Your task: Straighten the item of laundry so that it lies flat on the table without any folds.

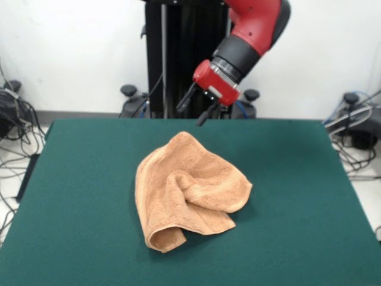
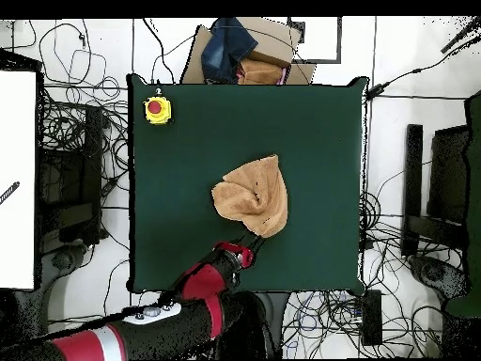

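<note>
Crumpled towel [image 1: 189, 190] below open pincer [image 1: 195, 108]

— Obstructions on the table [image 1: 77, 196]?

— One crumpled towel [image 1: 187, 193] near the centre, folded on itself; bare felt on every side of it. In the overhead view a yellow box with a red button [image 2: 157, 109] sits at one corner, well apart from the towel.

— The gripper [image 1: 196, 110]?

— Above the towel's far edge, not touching it.

Towel [image 1: 189, 193] lies mid-table [image 1: 297, 208] (fingers [image 1: 197, 109] above its far edge).
</note>
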`<action>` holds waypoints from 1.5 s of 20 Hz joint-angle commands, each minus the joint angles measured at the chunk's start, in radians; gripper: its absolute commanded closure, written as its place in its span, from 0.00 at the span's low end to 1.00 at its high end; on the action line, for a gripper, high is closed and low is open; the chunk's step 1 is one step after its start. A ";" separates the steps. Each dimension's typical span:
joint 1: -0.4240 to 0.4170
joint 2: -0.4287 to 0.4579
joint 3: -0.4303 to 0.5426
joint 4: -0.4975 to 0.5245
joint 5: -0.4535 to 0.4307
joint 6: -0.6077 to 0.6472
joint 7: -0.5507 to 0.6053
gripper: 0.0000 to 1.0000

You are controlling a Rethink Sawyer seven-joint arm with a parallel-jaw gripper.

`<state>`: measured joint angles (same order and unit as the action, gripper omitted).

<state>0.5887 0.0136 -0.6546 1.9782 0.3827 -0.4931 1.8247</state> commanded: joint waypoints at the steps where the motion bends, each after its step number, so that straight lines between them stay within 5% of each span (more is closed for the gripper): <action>1: 0.076 0.106 0.012 -0.079 0.105 0.043 0.083 0.00; 14: 0.066 0.178 0.011 -0.144 0.120 0.024 0.095 0.00; 23: 0.090 0.281 0.029 -0.221 0.233 0.018 0.098 0.00; 30: 0.104 0.260 0.025 -0.233 0.254 0.073 0.093 0.00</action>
<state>0.6773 0.2451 -0.7136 1.9032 0.5571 -0.4932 1.8247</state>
